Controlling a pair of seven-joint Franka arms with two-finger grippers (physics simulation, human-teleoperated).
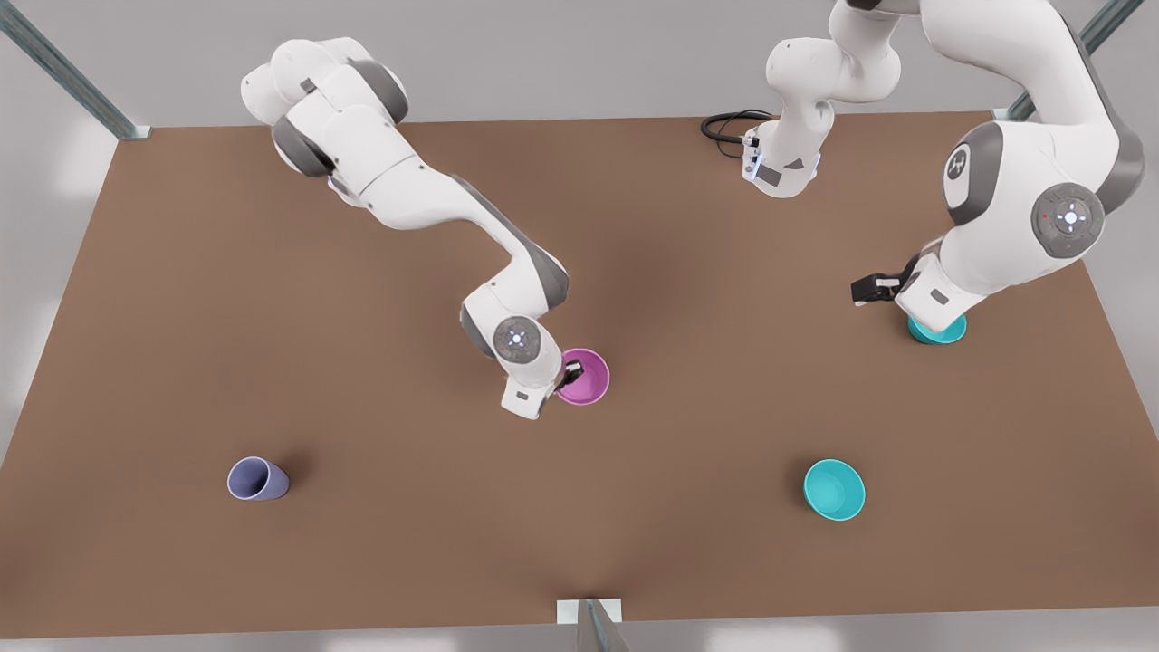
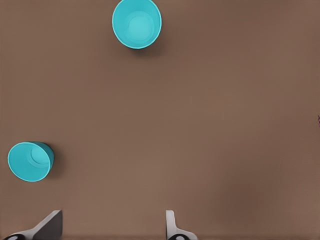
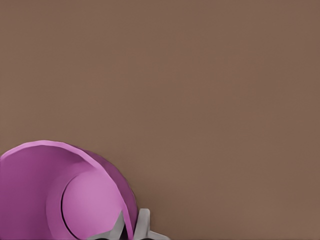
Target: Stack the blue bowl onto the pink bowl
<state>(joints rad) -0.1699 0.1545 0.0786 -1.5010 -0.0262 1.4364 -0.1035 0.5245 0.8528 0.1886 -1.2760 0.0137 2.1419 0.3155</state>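
On my front view the right gripper (image 1: 570,373) sits at the pink bowl (image 1: 585,376) near the middle of the brown table (image 1: 181,317), and my right wrist view shows its fingers (image 3: 143,222) pinching the bowl's rim, one inside the wall and one outside. The pink bowl (image 3: 60,195) looks tilted there, its opening turned toward the camera. My left gripper (image 2: 114,227) is spread wide, its two fingertips well apart over bare tabletop. From that wrist camera I see two teal bowls apart from each other: one (image 2: 136,23) upright and farther off, the other (image 2: 30,161) also upright. On the front view one blue bowl (image 1: 834,489) stands free toward the front view's right, and a second teal bowl (image 1: 937,329) is partly hidden under the arm at the far right. A lavender cup (image 1: 257,478) stands upright at the front view's left, well apart from everything.
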